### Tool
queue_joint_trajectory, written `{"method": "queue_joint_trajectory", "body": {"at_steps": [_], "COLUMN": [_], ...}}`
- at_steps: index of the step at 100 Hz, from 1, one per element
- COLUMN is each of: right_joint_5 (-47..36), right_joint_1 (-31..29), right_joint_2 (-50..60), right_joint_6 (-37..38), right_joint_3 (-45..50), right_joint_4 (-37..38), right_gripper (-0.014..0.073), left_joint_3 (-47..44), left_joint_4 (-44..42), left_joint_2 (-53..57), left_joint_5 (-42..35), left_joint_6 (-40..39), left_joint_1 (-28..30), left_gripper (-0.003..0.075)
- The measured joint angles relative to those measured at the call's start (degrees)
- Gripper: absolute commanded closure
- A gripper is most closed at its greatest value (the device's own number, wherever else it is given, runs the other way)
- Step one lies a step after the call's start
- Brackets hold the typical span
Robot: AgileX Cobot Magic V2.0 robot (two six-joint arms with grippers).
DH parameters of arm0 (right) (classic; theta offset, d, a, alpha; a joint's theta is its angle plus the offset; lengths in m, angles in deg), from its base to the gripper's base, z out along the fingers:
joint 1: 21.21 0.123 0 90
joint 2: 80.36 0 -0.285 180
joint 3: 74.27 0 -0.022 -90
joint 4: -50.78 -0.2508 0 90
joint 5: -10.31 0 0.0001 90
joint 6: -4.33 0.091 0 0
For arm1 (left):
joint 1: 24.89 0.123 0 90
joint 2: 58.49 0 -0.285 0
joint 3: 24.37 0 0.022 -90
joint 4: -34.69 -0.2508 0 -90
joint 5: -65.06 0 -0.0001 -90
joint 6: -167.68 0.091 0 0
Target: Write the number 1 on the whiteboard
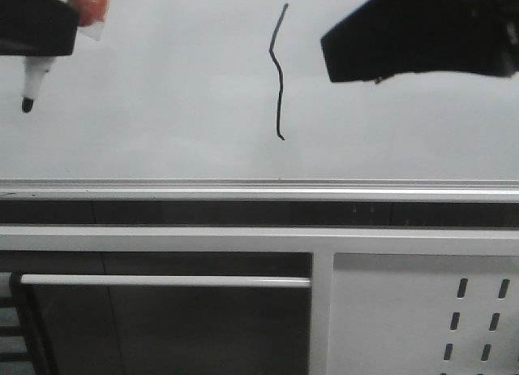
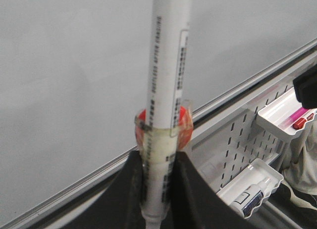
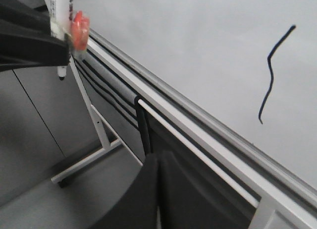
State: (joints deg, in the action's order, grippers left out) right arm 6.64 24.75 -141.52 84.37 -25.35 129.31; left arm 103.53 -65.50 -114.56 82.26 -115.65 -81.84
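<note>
Front view shows the number 1 (image 1: pixel 278 71) already drawn mid-whiteboard (image 1: pixel 162 107), so the writing looks done; next is probably just parking the marker (image 1: pixel 32 83). Left gripper (image 2: pixel 157 177) is clamped on it, far left, tip off the surface. Right gripper (image 3: pixel 157 189) looks pinched closed, empty, mostly cropped.

Front cam close, square-on to whiteboard (image 1: pixel 162 83). Left wrist cam looks along marker (image 2: pixel 166 90) at board. Right wrist cam views board obliquely; shares drawn stroke (image 3: pixel 270 75) with front.
</note>
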Motion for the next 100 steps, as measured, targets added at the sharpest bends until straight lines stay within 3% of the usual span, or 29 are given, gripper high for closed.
{"method": "queue_joint_trajectory", "body": {"at_steps": [27, 78, 100], "right_joint_5": [0.14, 0.27, 0.27], "right_joint_1": [0.0, 0.0, 0.0], "right_joint_2": [0.34, 0.41, 0.41], "right_joint_6": [0.0, 0.12, 0.12], "right_joint_3": [4.12, 8.06, 8.06], "right_joint_4": [0.0, -0.03, -0.03], "right_gripper": [0.0665, 0.0665, 0.0665], "left_joint_3": [-4.91, -5.11, -5.11], "left_joint_4": [-2.75, -2.56, -2.42], "left_joint_2": [0.04, -5.75, -13.72], "left_joint_5": [12.34, 29.82, 38.84], "left_joint_6": [-17.28, -19.61, -25.75], "left_joint_1": [0.0, -10.3, -16.92], "left_gripper": [0.0738, 0.0738, 0.0738]}}
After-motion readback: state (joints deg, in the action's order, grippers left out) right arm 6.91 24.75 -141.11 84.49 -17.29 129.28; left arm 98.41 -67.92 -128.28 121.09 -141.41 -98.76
